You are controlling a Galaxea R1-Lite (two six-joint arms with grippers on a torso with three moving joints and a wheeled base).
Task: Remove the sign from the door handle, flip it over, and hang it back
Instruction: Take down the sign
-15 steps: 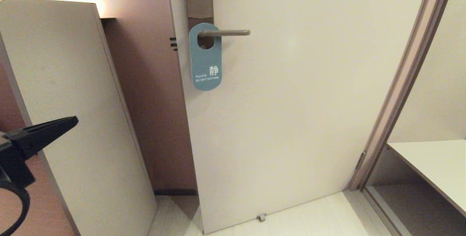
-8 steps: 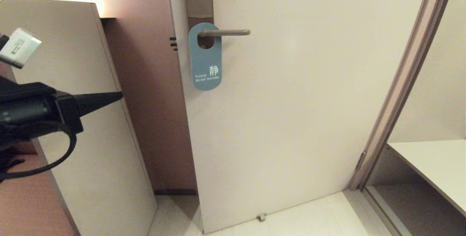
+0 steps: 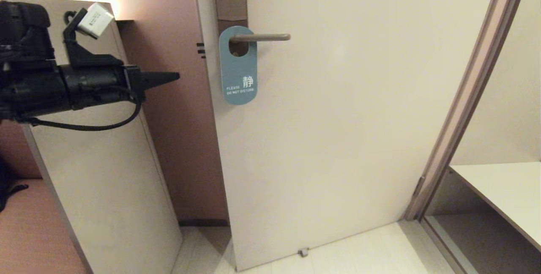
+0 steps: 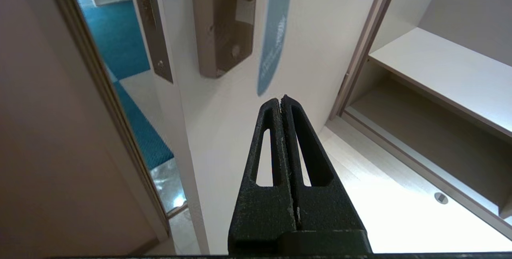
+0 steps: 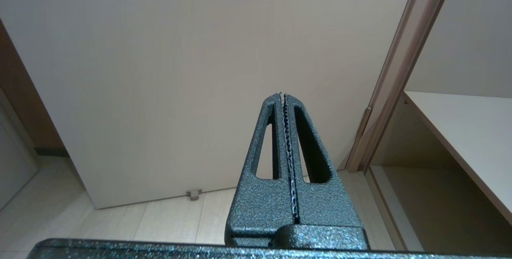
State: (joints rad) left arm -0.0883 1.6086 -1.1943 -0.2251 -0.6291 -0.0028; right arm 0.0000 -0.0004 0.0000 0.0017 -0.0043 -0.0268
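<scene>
While its fingers are pressed flat together with nothing between them, the left gripper (image 3: 175,77) reaches level toward the door (image 3: 338,138), well apart from it. The right gripper (image 5: 282,95) (out of the head view) is likewise closed tight and empty, facing the door's lower part. Farther off, the blue sign (image 3: 239,66) hangs from the door handle (image 3: 262,37), printed side outward.

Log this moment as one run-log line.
left gripper: shut, raised, short of sign | sign: hanging on door handle, untouched | right gripper: shut, parked low
</scene>
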